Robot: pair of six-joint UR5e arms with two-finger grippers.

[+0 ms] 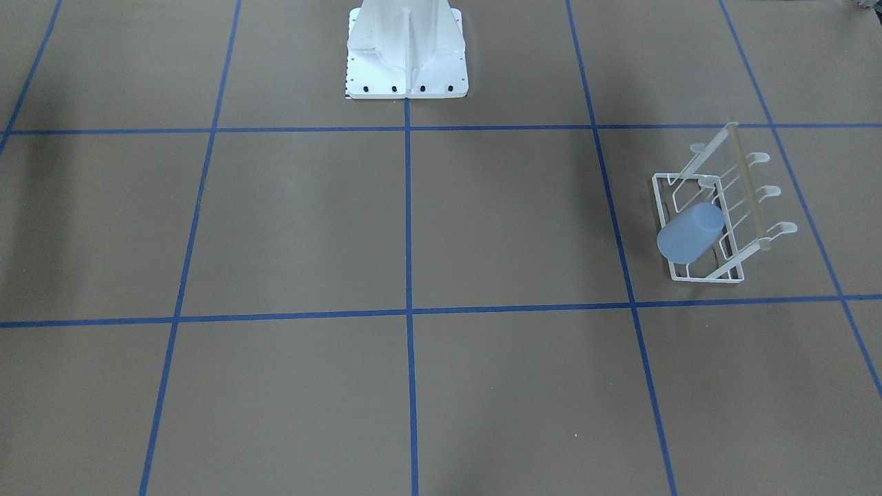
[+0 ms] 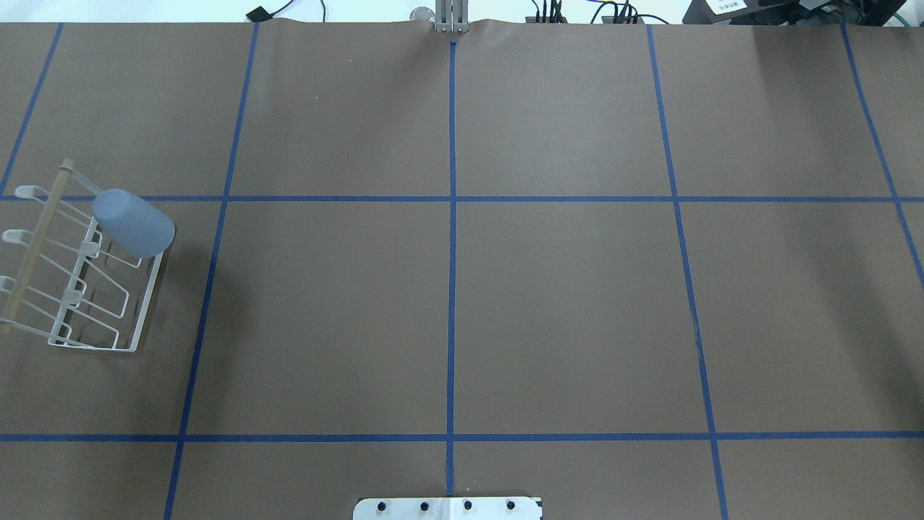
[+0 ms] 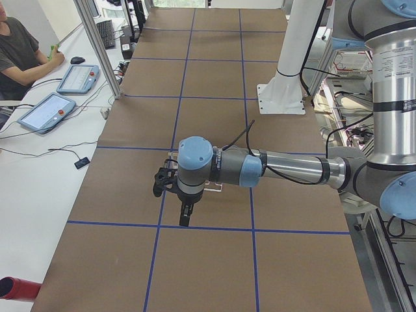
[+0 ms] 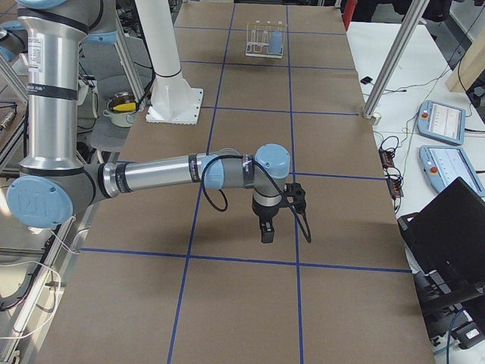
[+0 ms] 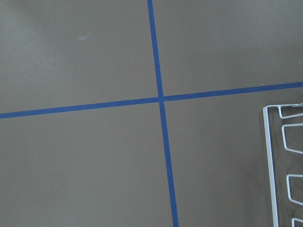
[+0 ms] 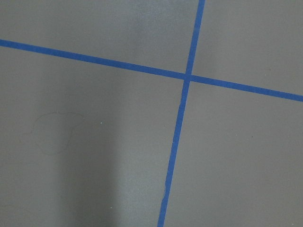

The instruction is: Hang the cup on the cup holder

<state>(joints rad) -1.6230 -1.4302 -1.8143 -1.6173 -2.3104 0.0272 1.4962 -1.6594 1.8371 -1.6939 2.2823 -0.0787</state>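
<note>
The light-blue cup (image 1: pixel 691 233) sits tilted on the white wire cup holder (image 1: pixel 706 277), over a prong at one end of the rack. Both stand at the table's left side in the overhead view, cup (image 2: pixel 133 222) and holder (image 2: pixel 94 345). They show small and far in the exterior right view, cup (image 4: pixel 276 39). My left gripper (image 3: pixel 185 214) hangs above the table beside the holder, clear of the cup; I cannot tell whether it is open or shut. The left wrist view shows only the holder's base frame (image 5: pixel 271 165). My right gripper (image 4: pixel 266 231) hangs over bare table far from both; its state cannot be told.
The brown table is marked by blue tape lines (image 2: pixel 452 289). The robot's white base (image 1: pixel 406 48) stands at the table's middle edge. A person (image 3: pixel 23 55) sits at a side desk with tablets. A laptop (image 4: pixel 447 227) lies beyond the table's far side.
</note>
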